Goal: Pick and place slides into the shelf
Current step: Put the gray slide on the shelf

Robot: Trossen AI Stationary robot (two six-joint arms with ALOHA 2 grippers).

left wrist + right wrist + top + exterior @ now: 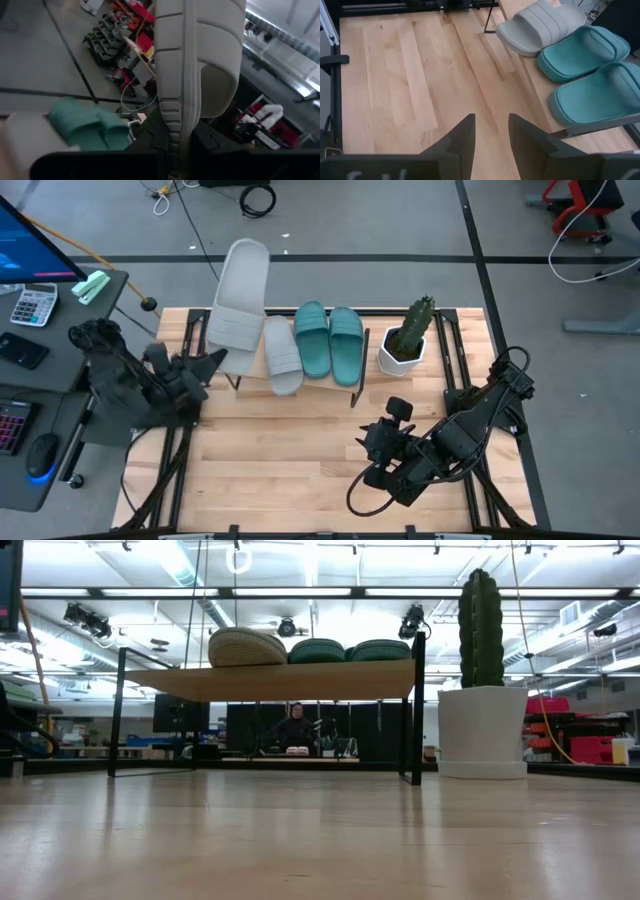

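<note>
Left jaws [172, 150] clamped on the last grey slide [238, 295] — held lengthwise beyond them, above the shelf's [270, 682] open end. Right jaws [490, 131] parted, empty, farther off.

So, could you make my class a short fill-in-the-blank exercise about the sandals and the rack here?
1. The left gripper holds a light ___ rubber sandal.
2. ___ sandals already rest on the wooden-topped shelf.
3. The two teal-green rubber sandals lie between a grey sandal and the potted ___.
4. The right gripper is ___.

Answers: grey; three; cactus; open
</note>
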